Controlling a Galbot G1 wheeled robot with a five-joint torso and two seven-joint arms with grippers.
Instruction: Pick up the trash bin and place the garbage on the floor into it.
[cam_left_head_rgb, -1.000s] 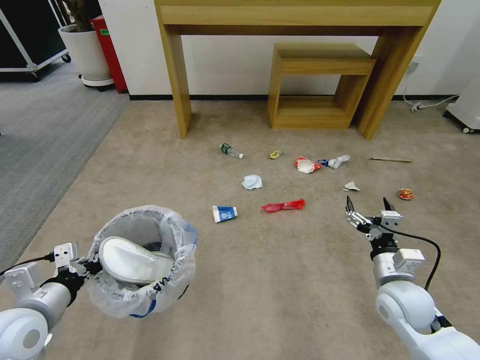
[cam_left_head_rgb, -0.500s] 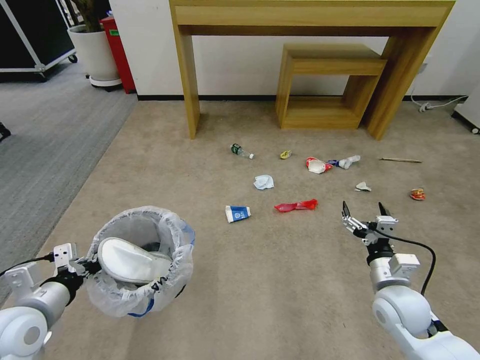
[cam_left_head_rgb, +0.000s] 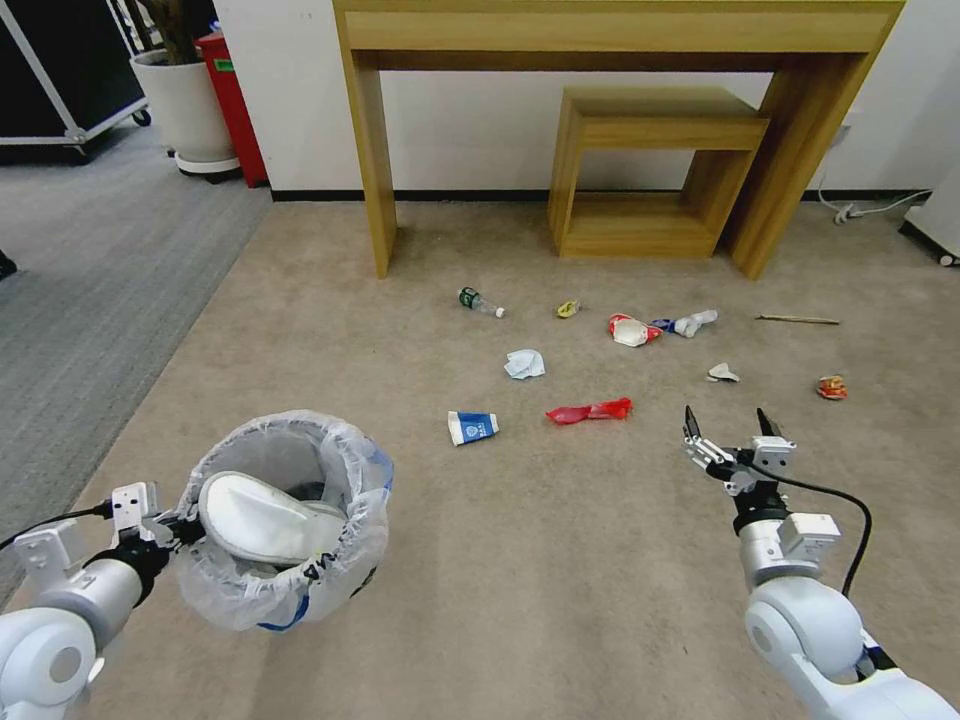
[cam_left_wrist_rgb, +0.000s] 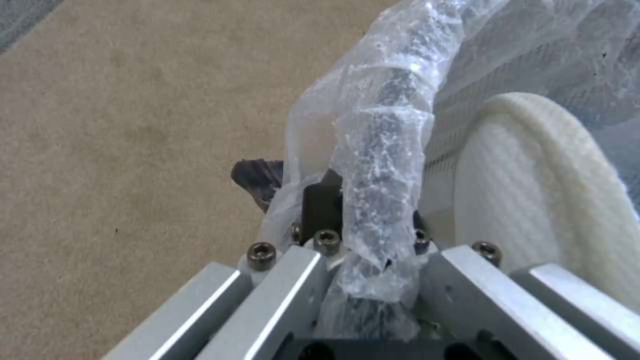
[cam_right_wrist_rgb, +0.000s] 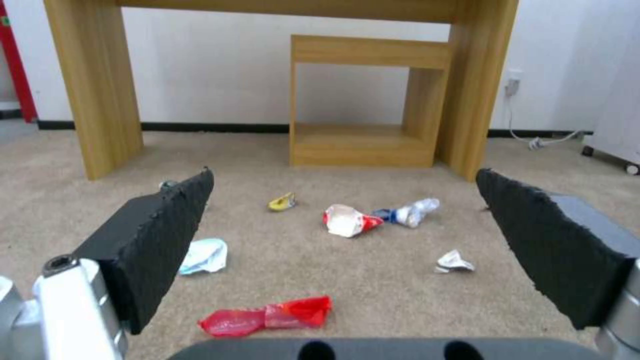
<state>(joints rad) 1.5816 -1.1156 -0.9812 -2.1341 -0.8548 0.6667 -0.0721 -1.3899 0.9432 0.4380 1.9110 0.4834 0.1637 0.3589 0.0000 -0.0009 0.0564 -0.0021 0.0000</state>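
In the head view, at about 8 o'clock and closest to the robot, the left gripper (cam_left_head_rgb: 175, 530) is pinching the rim of the trash bin (cam_left_head_rgb: 285, 520) and holds it above the floor (cam_left_head_rgb: 520, 560); the left wrist view shows its pads (cam_left_wrist_rgb: 320, 205) pressed on the bag-wrapped rim. One white slipper (cam_left_head_rgb: 265, 520) lies inside the bin. At about 4 o'clock the right gripper (cam_left_head_rgb: 735, 440) hangs over the carpet with its jaws spread wide and nothing between them. The floor is a beige short-pile carpet. Farther out, toward 12 o'clock, the garbage is scattered on it: a blue-white paper cup (cam_left_head_rgb: 472, 427), a red wrapper (cam_left_head_rgb: 590, 410), a crumpled white paper (cam_left_head_rgb: 525, 364), a small plastic bottle (cam_left_head_rgb: 480, 301) and, near 2 o'clock, a crumpled orange-red wrapper and a thin wooden stick (cam_left_head_rgb: 797, 320). Behind the litter a wooden table (cam_left_head_rgb: 620, 30) stands against the white wall (cam_left_head_rgb: 470, 130), with a smaller wooden stool (cam_left_head_rgb: 650, 170) under it. At 10 o'clock a grey ribbed carpet (cam_left_head_rgb: 90, 270) begins, and on it stands a white plant pot (cam_left_head_rgb: 190, 110).
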